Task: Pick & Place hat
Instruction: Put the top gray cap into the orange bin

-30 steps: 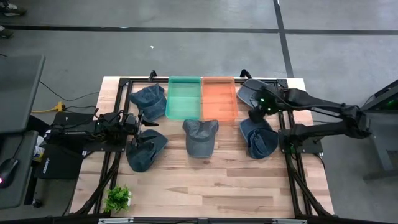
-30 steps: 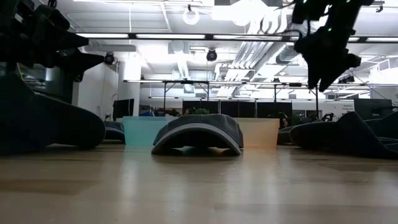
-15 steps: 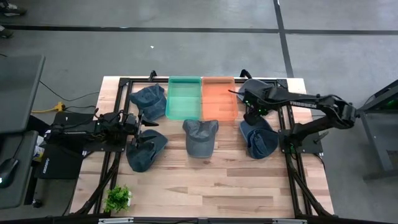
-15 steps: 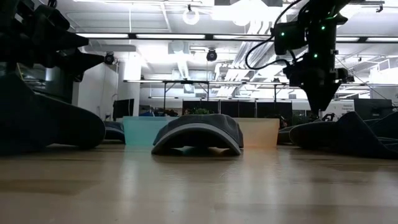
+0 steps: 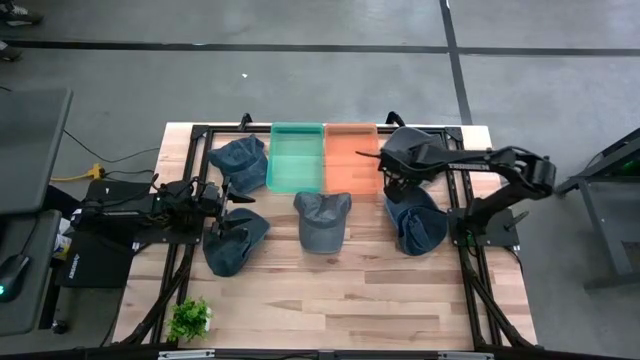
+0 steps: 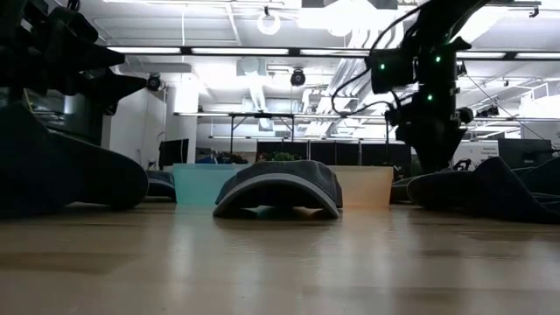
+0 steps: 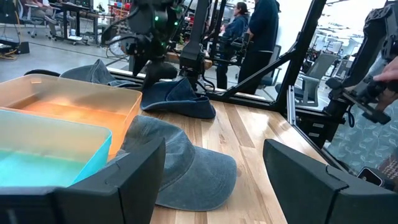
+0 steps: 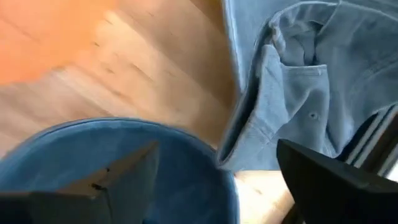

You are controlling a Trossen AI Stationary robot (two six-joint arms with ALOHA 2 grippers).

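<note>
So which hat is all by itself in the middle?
The hat just below the green bin and orange bin. The other four sit in pairs at the table's left and right sides, near the arms.

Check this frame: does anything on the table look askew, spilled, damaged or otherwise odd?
Nothing stands out. Five blue caps lie scattered on the wooden table, none in the green bin or orange bin, both upright and side by side. The right gripper, open, hangs beside the orange bin above the right-hand caps; the left gripper waits, open.
</note>
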